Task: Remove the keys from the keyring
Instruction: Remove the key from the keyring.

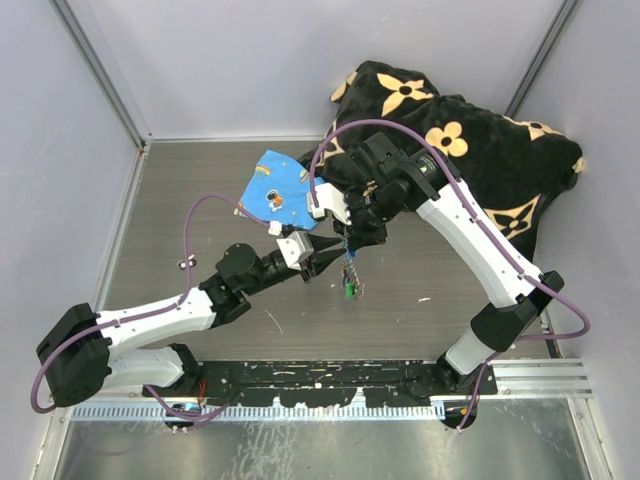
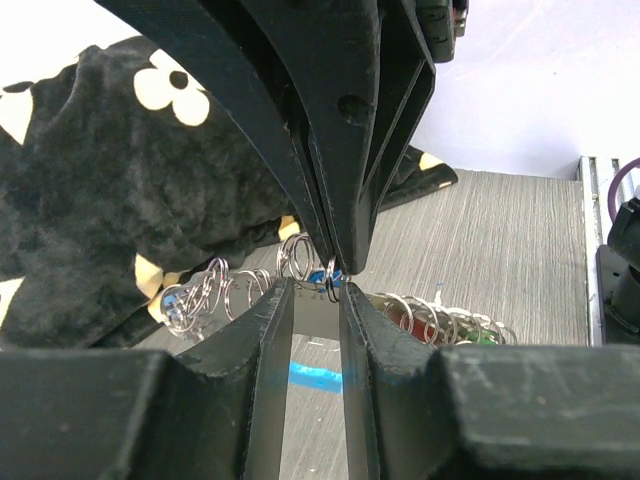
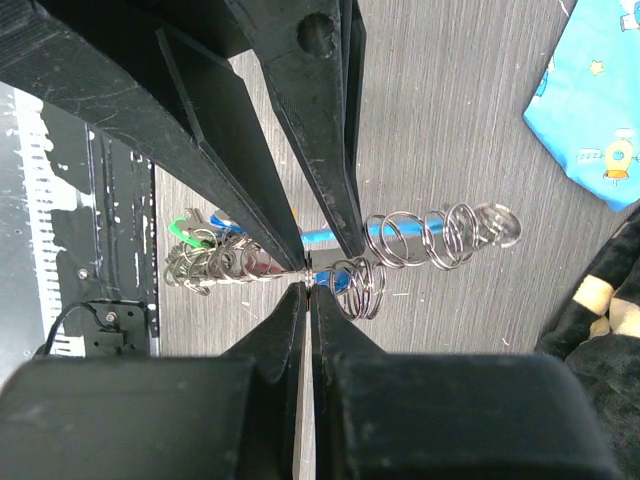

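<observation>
Two sets of black fingers are meeting tip to tip over the middle of the grey wood-grain table (image 1: 180,210). The right fingers (image 3: 280,340) are clenching one thin loop of the keyring (image 3: 430,235), a chain of silvery wire split rings above a short, straight light-blue strip on the table, and are holding it up between the arms. The left fingers (image 2: 270,340) are standing narrowly parted with their tips against the same loops; whether they are actually gripping cannot be told. The tiny keys (image 3: 190,232), with green and red plastic heads showing, are bunching at one end of the chain.

The chain is probably handling as light, limp and slippery, with springy wire, so pinching a single coil beside a key is likely working best. The fingers are hiding the pinch point, and the key blades and ring splits are reading too small to resolve. Farther off, a light-blue printed cloth (image 1: 278,190) and a black plush blanket with cream flowers (image 1: 480,150) are lying.
</observation>
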Tool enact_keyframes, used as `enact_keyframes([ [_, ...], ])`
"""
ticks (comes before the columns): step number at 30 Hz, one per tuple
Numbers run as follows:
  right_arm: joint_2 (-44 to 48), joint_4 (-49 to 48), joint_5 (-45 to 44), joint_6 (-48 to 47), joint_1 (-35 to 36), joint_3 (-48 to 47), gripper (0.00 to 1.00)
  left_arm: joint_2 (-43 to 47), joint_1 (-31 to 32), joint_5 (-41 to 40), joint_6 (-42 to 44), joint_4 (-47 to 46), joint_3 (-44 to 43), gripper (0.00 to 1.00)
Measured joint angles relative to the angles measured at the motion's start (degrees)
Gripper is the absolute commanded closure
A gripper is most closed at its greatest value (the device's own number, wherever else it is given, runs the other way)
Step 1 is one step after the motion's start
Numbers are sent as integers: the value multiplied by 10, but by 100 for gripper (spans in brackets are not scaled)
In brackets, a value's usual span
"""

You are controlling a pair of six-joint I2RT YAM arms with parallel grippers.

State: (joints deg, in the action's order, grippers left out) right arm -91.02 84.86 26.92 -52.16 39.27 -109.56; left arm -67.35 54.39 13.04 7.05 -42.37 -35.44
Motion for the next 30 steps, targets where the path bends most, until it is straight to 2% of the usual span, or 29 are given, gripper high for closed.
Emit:
enact_keyframes([
  [17,0,2,17,-2,0,0,99,-5,0,29,-13,-10,-3,77],
  [19,0,4,17,-3,0,0,99,-6,0,34,-14,-6,-6,83],
  [21,1,5,18,-4,-1,0,99,-8,0,39,-15,0,-10,97],
  [25,6,7,20,-9,-3,2,98,-9,-1,46,-16,15,-20,100],
  [30,20,-1,28,-14,-6,19,82,-6,-1,47,-18,24,-23,100],
])
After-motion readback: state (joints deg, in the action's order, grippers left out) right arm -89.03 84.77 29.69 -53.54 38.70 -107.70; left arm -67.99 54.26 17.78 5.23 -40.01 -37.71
